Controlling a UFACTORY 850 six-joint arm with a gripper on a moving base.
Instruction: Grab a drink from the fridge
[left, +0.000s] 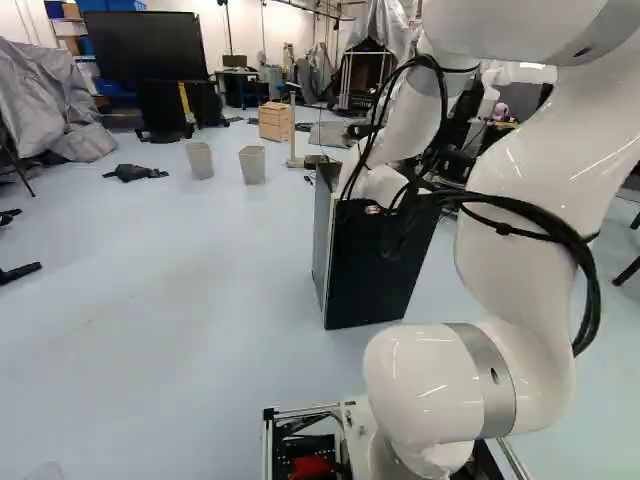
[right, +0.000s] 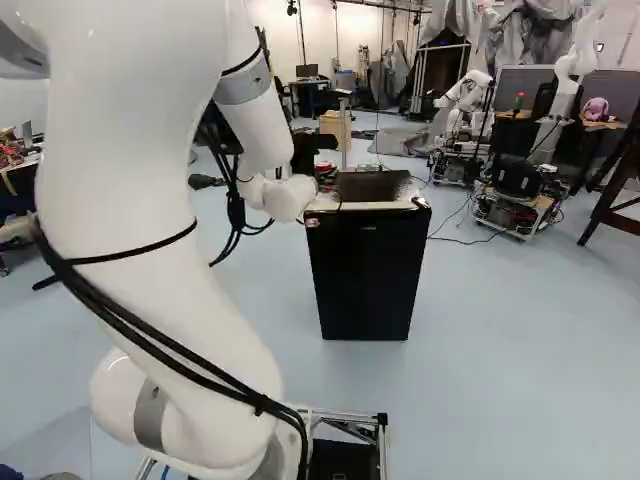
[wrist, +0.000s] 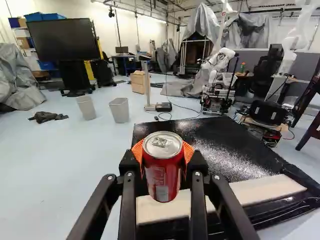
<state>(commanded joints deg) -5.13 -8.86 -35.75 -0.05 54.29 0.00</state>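
Clamps a red can (wrist: 162, 172) upright in the gripper (right: 325, 172), pressing orange pads (wrist: 188, 150) against it from opposite sides. Bares the silver lid and its pull tab to the wrist view. Reaches with the white arm (right: 150, 200) to the near left corner of the black fridge (right: 368, 275), as seen in the right base view. Shows the fridge's dark, glossy top ahead in the wrist view, with a pale strip (wrist: 265, 191) along the near side, partly behind the can. Cannot tell of any contact between can and fridge top. Farther off in the left base view, shows two pale bins (left: 199, 160) close together, between a crumpled black cloth (left: 135, 173) and some wooden drawers (left: 275, 121). Has another robot (right: 465, 100) well beyond the fridge, towards the right of the right base view
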